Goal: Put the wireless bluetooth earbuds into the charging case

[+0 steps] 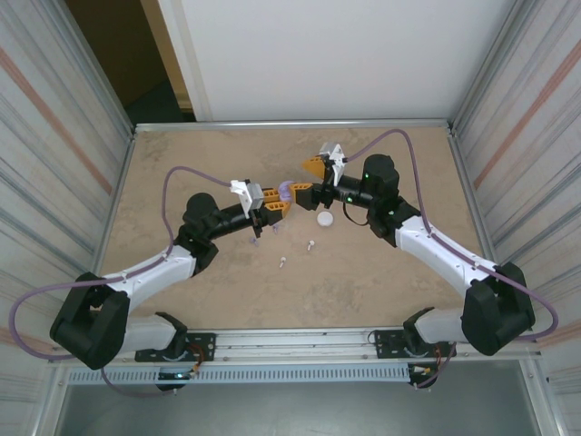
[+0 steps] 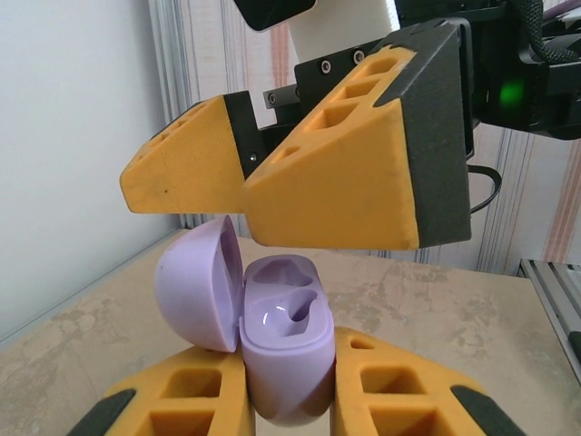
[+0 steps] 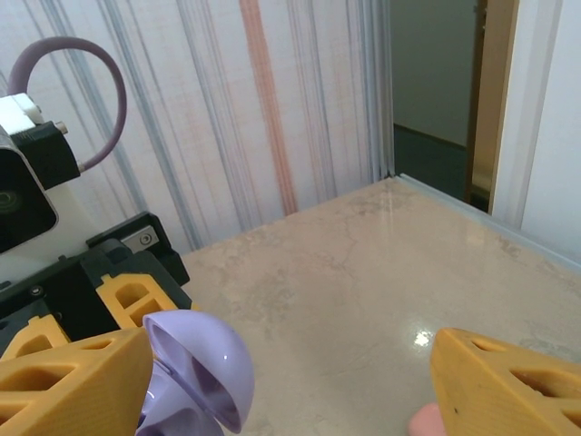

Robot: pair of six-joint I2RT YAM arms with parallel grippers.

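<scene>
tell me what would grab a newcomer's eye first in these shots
The open purple charging case, lid flipped back and its sockets looking empty, is pinched upright in the left gripper above mid-table. The right gripper hovers right over it, orange jaws wide apart. On the marbled table beside them lie a white case and a few tiny earbuds.
</scene>
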